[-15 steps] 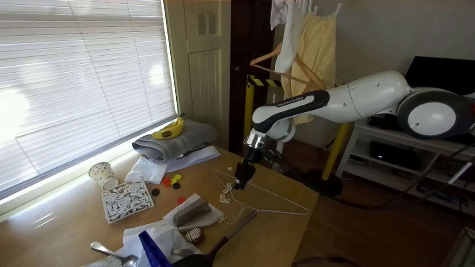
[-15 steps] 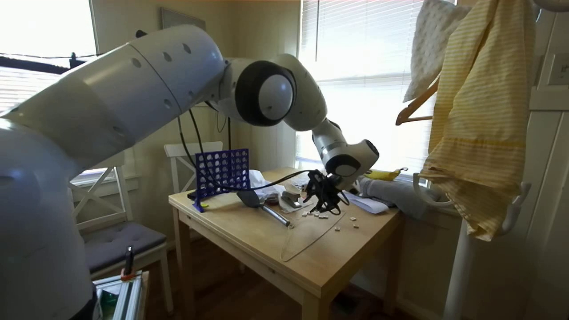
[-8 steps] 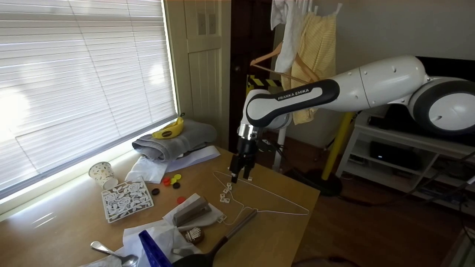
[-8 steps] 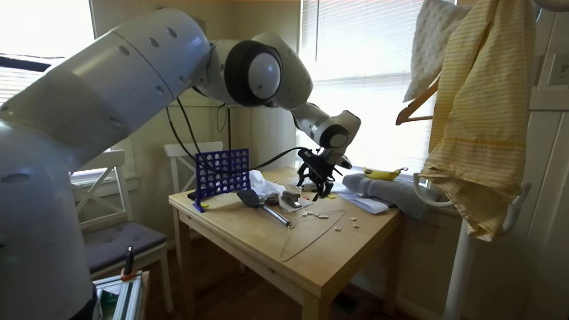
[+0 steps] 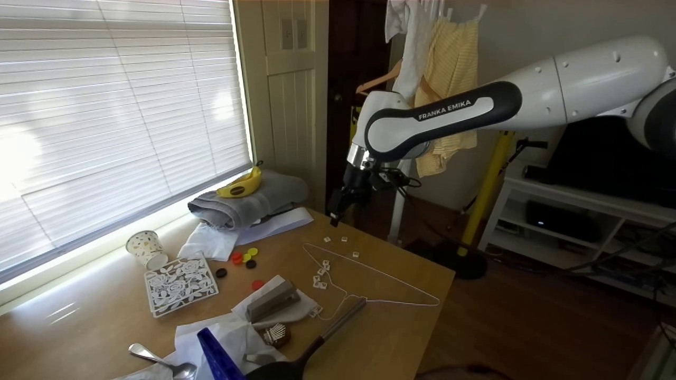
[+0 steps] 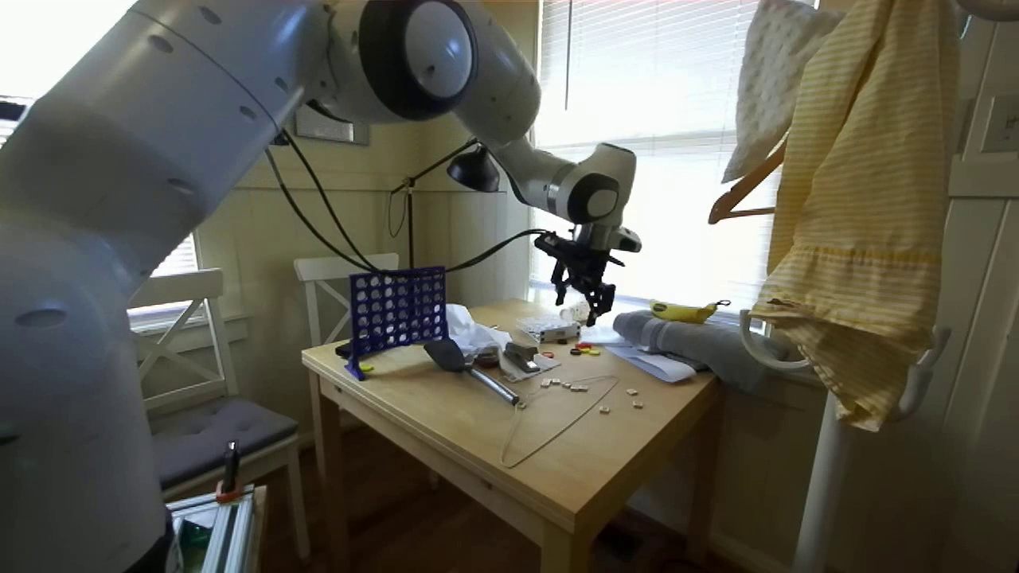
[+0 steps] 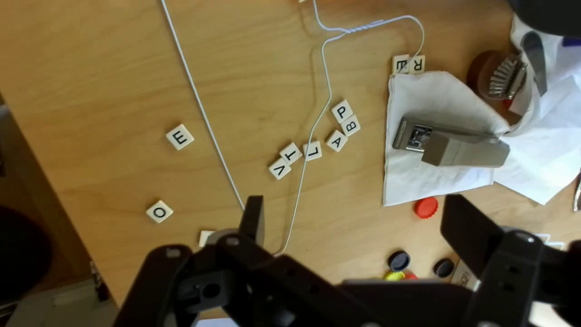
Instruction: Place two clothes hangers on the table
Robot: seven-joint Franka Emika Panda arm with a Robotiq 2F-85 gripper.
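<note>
Black fingers (image 7: pixel 252 222), spread wide and holding nothing, hung above the light-brown wooden tabletop (image 5: pixel 391 332), well clear of its surface in both exterior views. A thin white wire hanger (image 7: pixel 330 93), triangular with a small hook on a twisted neck, lay on the tabletop; its long bar ran roughly parallel to one edge, and one of its ends lay just beside the adjoining edge, near the corner. Small square cream letter tiles (image 7: pixel 336 141) were strewn inside and around the wire outline: the wire crossed the tile marked L, and the hook's end reached over a tile marked E. A dark, long-handled spatula (image 6: pixel 487 381) lay with its handle tip near the hook; whether the two touched could not be told. Near the hook, a grey-brown stapler (image 7: pixel 463 147) rested on a soft white sheet (image 7: pixel 417 186), with small round red, black and yellow discs (image 7: pixel 425 207) near by. A rose-patterned white openwork square (image 5: pixel 182 285) and a speckled paper cup (image 5: pixel 143 248) were near the edge beneath the white window blind (image 5: pixel 116 105). A rolled grey towel (image 5: pixel 269 195), carrying a yellow banana-shaped pouch (image 5: pixel 240 187), lay at the corner beside that blind; a blue perforated panel (image 6: pixel 398 314) stood upright near another corner.
</note>
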